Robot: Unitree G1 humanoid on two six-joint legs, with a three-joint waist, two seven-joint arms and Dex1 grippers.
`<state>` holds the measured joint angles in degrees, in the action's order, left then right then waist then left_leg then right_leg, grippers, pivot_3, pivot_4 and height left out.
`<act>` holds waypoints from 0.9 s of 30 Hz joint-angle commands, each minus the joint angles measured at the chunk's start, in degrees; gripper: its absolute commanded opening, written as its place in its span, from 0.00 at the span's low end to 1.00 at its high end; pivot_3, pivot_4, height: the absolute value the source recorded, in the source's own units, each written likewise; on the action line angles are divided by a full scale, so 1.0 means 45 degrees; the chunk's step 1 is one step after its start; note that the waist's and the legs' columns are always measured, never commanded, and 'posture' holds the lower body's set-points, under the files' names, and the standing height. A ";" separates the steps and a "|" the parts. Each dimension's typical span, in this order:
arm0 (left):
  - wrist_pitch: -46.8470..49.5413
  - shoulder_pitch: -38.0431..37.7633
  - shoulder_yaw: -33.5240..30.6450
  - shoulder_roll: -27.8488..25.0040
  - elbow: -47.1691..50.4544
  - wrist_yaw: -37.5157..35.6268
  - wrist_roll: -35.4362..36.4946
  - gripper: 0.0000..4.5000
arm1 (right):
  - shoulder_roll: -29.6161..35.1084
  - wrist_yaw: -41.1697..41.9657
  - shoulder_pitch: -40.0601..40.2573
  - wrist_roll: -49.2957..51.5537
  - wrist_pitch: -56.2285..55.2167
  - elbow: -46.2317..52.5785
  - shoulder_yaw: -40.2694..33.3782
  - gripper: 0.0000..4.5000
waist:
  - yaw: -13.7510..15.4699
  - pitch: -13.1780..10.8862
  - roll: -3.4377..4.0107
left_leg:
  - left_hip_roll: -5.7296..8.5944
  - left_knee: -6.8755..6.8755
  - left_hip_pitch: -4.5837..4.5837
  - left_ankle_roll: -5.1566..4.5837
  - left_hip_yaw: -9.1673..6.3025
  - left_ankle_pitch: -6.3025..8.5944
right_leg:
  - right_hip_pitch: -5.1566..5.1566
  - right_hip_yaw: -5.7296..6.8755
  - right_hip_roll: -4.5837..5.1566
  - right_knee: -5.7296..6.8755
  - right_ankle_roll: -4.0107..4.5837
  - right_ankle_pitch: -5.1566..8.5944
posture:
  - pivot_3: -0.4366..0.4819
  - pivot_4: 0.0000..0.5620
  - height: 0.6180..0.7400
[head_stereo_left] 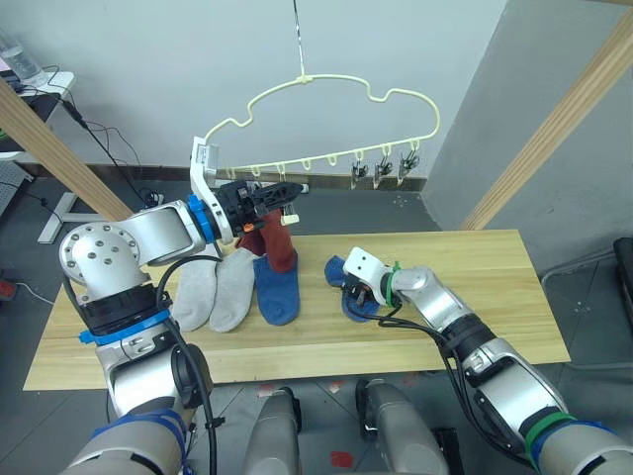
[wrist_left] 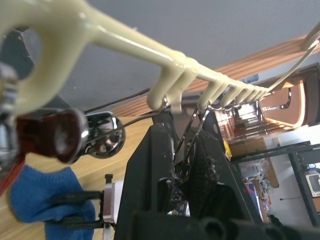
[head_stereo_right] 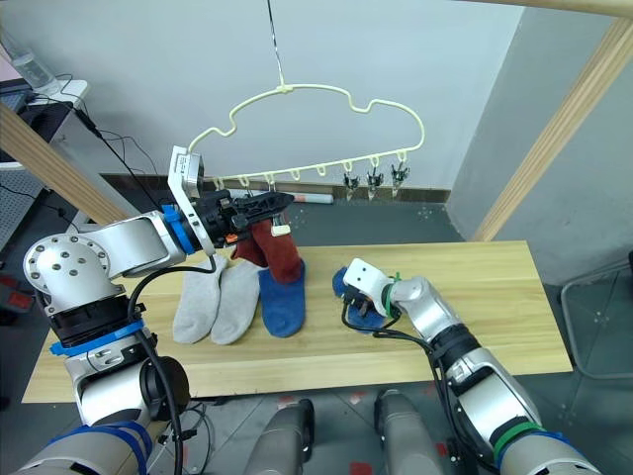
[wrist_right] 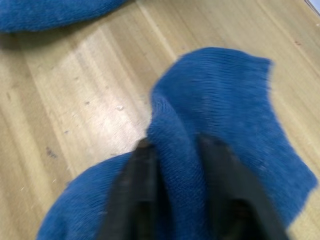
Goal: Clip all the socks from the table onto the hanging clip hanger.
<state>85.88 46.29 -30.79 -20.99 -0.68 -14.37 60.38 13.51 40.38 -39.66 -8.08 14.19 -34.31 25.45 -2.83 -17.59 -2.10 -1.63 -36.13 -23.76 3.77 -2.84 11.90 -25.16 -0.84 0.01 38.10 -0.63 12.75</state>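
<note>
right end effector (wrist_right: 172, 165) pinching blue sock (wrist_right: 220, 100) | table (head_stereo_left: 475, 287) right end bare

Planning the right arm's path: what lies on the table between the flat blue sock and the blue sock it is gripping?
Bare table in the left eye view.

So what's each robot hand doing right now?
Left gripper: closed on a metal clip of the hanger.
Right gripper: pinching a blue sock.
</note>
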 commanded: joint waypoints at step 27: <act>0.0924 0.1060 -0.2096 0.0899 -0.2302 0.2824 -0.0038 0.06 | 0.1175 -0.3669 0.3348 -0.2807 -0.4788 1.0382 -0.0869 0.01 | -0.0070 -0.0001 -0.0002 | -0.0003 0.0006 0.0002 0.0036 0.0008 -0.0019 | -0.0010 -0.0008 -0.0005 -0.0002 -0.0003 0.0001 | 0.43 0.54 1.00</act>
<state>89.38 51.90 -40.37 -17.17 -10.15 -3.03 61.34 18.80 24.11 -23.81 -20.51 -5.01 10.39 21.58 -3.15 -17.59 -2.11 -1.64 -36.10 -23.75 3.93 -2.80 11.82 -25.20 -0.89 -0.01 38.09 -0.65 12.76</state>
